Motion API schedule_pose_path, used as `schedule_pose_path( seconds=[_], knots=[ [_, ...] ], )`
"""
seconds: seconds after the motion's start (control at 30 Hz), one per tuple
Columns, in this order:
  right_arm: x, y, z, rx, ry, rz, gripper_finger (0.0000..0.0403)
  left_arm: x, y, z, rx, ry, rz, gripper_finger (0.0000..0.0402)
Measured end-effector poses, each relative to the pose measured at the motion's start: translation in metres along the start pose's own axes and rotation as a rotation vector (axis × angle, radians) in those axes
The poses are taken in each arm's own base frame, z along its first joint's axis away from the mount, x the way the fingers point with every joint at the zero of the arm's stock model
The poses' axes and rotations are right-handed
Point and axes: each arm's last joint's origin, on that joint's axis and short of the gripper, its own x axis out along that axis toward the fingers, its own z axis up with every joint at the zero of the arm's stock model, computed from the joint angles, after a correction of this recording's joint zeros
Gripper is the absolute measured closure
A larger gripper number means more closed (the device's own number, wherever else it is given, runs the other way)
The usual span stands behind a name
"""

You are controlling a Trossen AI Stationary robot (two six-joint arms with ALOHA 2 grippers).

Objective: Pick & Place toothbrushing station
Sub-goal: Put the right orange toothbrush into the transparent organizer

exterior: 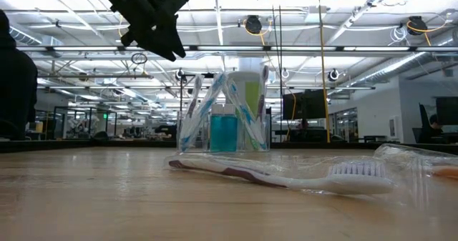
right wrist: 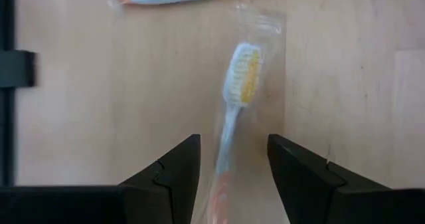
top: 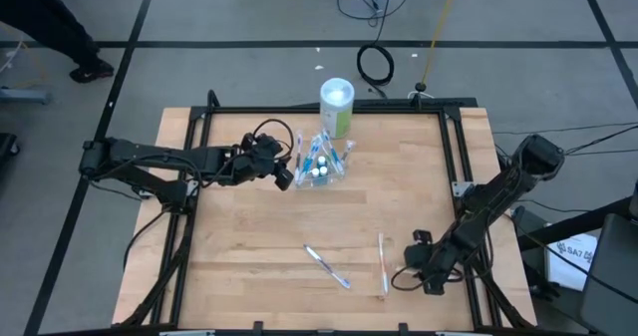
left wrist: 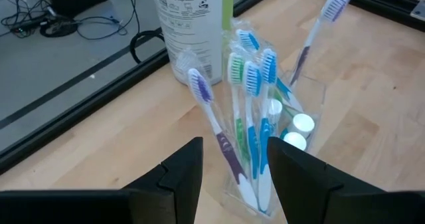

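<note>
Left gripper (left wrist: 234,177) spread by clear plastic cup (top: 321,168) of wrapped pastel toothbrushes (left wrist: 247,111); canister (top: 337,105) print unreadable. Right gripper (right wrist: 234,177) spread over one of three loose wrapped toothbrushes (right wrist: 232,98).

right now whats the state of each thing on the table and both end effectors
clear cup: upright, holding toothbrushes and tubes
canister: upright, capped
purple toothbrush: flat, wrapped
two orange toothbrushes: flat, wrapped
left end effector: open, beside the cup
right end effector: open, over an orange toothbrush
</note>
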Motion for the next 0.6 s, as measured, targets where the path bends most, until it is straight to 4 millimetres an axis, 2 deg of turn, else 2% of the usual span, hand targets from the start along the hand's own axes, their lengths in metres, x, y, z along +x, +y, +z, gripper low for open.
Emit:
schedule_pose_path(
  seconds=[0.17, 0.27, 0.4, 0.6],
  knots=[
    [0.011, 0.0, -0.001, -0.054, 0.017, -0.028, 0.0235, 0.0, 0.0, 0.0, 0.004, 0.0, 0.0, 0.0227],
    [0.013, 0.0, -0.001, -0.128, 0.012, -0.042, 0.0249, 0.0, 0.0, 0.0, 0.004, 0.0, 0.0, 0.0227],
    [0.014, -0.001, -0.001, -0.182, -0.015, -0.074, 0.0292, 0.0, 0.0, 0.0, 0.005, 0.002, 0.0, 0.0227],
    [0.014, -0.002, 0.0, -0.174, -0.028, -0.091, 0.0382, 0.0, 0.001, -0.003, 0.031, 0.034, -0.003, 0.0227]
  ],
)
